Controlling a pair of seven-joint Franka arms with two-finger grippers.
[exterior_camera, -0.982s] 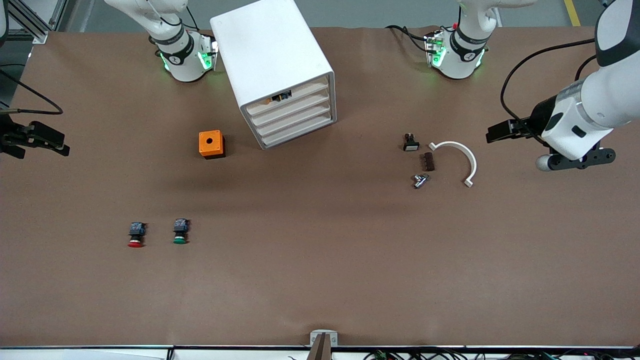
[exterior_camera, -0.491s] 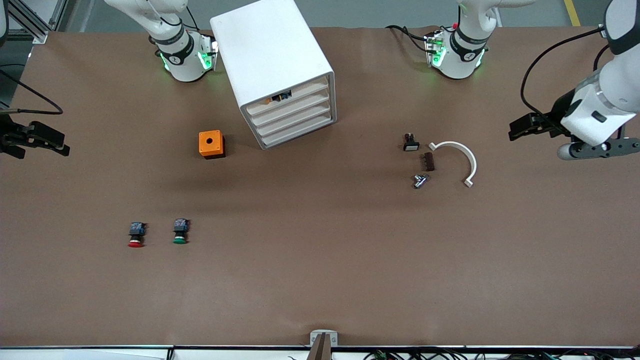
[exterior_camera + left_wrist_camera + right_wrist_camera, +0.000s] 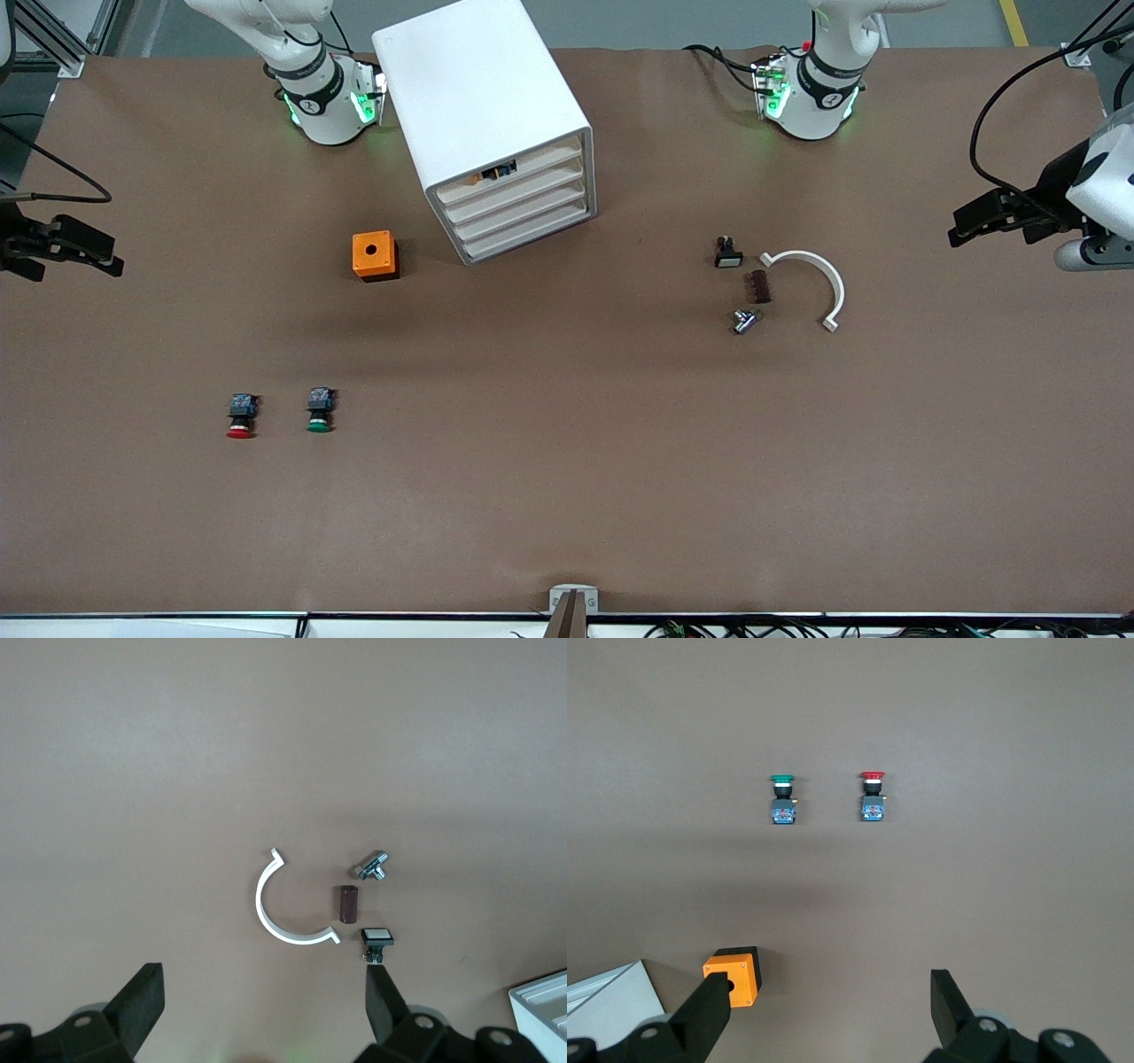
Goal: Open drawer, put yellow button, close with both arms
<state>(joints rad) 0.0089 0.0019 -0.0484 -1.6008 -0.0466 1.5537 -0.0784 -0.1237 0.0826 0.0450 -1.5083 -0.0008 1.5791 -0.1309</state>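
The white cabinet (image 3: 483, 97) stands near the robots' bases, its four drawers facing the front camera. The top drawer (image 3: 532, 164) has its front about level with the lower three. In the slot above that front the yellow button (image 3: 492, 171) shows as a small orange and dark-blue piece, mostly hidden. My left gripper (image 3: 966, 221) is open and empty above the left arm's end of the table; its wrist view shows the jaws wide apart (image 3: 264, 979). My right gripper (image 3: 104, 252) is open and empty at the right arm's end (image 3: 830, 992).
An orange box (image 3: 375, 255) sits beside the cabinet. A red-capped button (image 3: 240, 416) and a green-capped button (image 3: 320, 410) lie nearer the front camera. A white arc (image 3: 819, 279), brown block (image 3: 757, 286), metal fitting (image 3: 744, 320) and black switch (image 3: 728, 252) lie toward the left arm's end.
My left arm has pulled away toward its own end of the table, its gripper still open. The right arm and all things on the table have not moved.
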